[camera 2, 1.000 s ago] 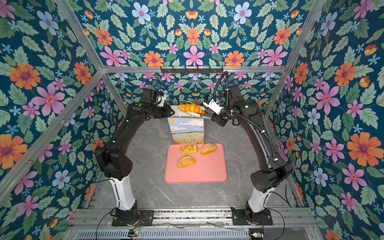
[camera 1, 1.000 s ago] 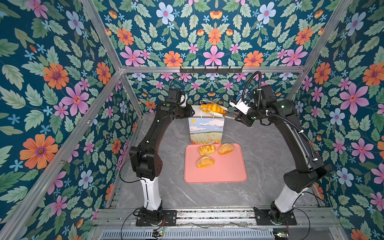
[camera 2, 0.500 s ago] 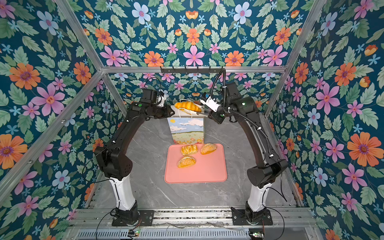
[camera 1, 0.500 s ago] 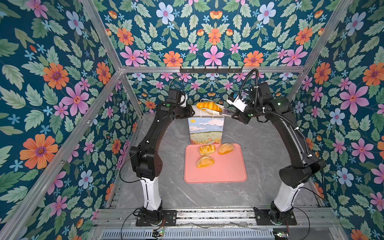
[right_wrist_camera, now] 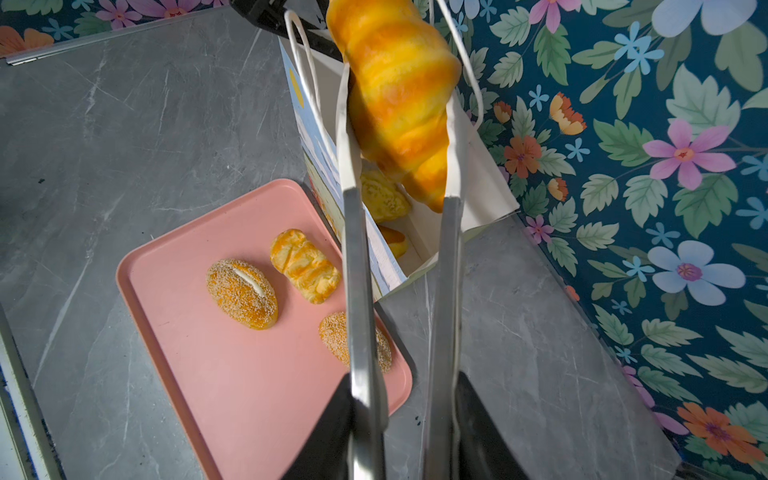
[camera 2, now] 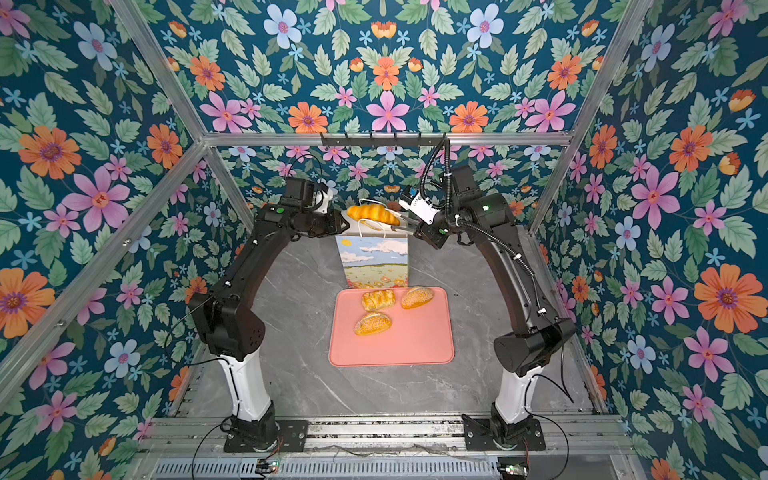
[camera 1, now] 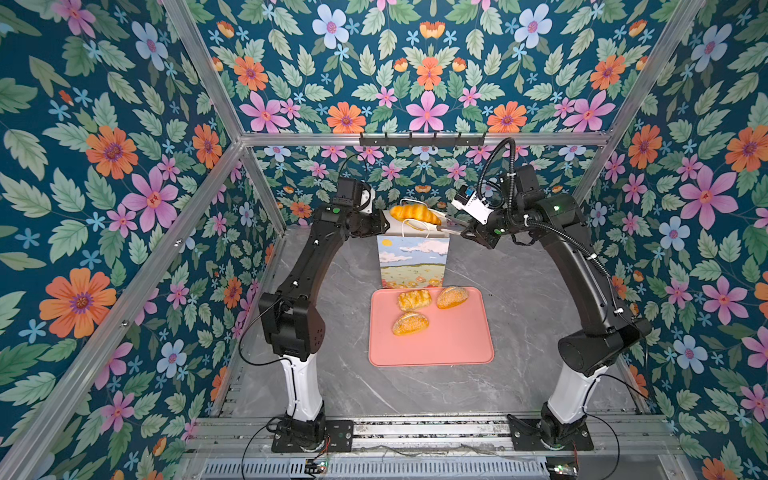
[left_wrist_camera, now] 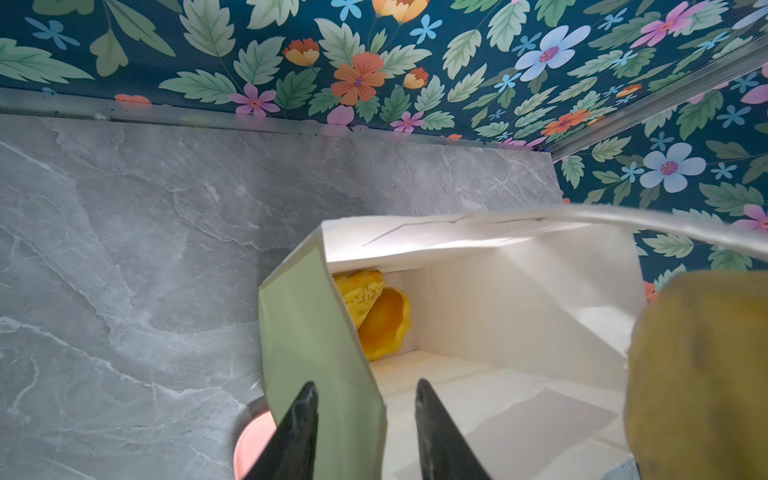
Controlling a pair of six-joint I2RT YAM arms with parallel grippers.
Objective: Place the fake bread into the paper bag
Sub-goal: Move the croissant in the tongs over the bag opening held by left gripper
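Note:
A ridged croissant (camera 1: 413, 213) (camera 2: 372, 214) (right_wrist_camera: 399, 95) of fake bread hangs over the open mouth of the upright paper bag (camera 1: 413, 262) (camera 2: 374, 262), pinched in metal tongs (right_wrist_camera: 357, 249). My right gripper (camera 1: 473, 235) (right_wrist_camera: 405, 382) is shut on the tongs' handles. My left gripper (camera 1: 380, 224) (left_wrist_camera: 365, 386) is open, its fingers astride the bag's green side wall (left_wrist_camera: 311, 324). Golden pieces (left_wrist_camera: 374, 316) (right_wrist_camera: 384, 195) lie inside the bag. Two sesame rolls (camera 1: 452, 297) (camera 1: 410, 323) and a lattice pastry (camera 1: 412, 300) rest on the pink tray (camera 1: 449, 345).
The tray sits just in front of the bag on the grey marble table (camera 1: 332, 386). The bag's white cord handles (right_wrist_camera: 303, 83) stand up beside the croissant. Flowered walls close in behind and on both sides.
The right arm has carried the croissant a little to the left, further over the bag's mouth. The left arm and the pieces on the tray have not moved.

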